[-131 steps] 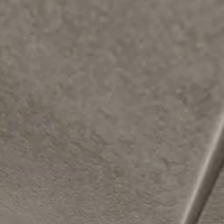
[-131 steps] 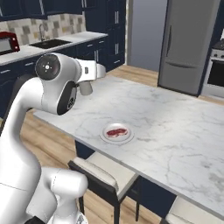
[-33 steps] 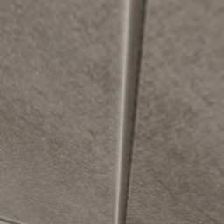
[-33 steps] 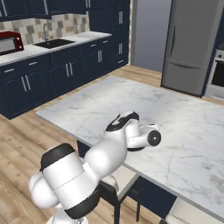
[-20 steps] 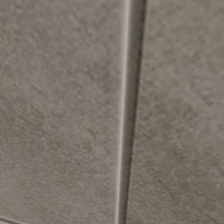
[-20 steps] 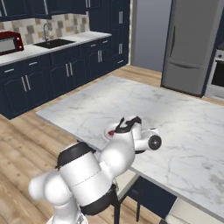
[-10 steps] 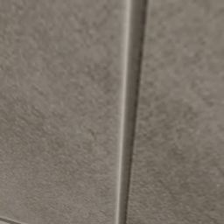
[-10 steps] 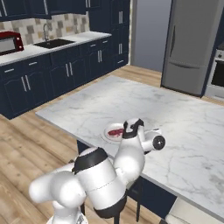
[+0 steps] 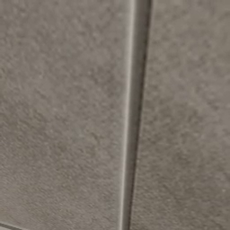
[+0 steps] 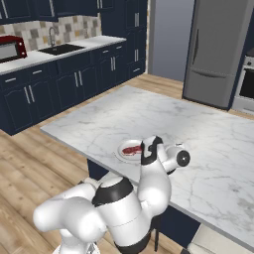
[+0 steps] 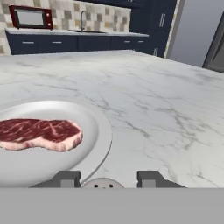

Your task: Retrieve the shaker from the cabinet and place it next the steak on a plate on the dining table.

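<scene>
plate (image 11: 98, 131): held steak (image 11: 40, 134), on table (image 11: 166, 113)
shaker (image 11: 103, 184): cap facing camera; long axis across fingers
gripper (image 11: 107, 179): clamped on shaker beside plate

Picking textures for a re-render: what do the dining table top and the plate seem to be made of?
The table top looks like polished white marble, going by its grey veining. The plate looks like glazed white ceramic, smooth and plain with a soft sheen, though the render leaves that open.

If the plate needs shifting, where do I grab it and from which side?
Pinch the plate's bare rim on the side facing the gripper, coming in low over the table. It is flat and shallow, so only the lip gives hold, and the steak lies away from that edge.
</scene>
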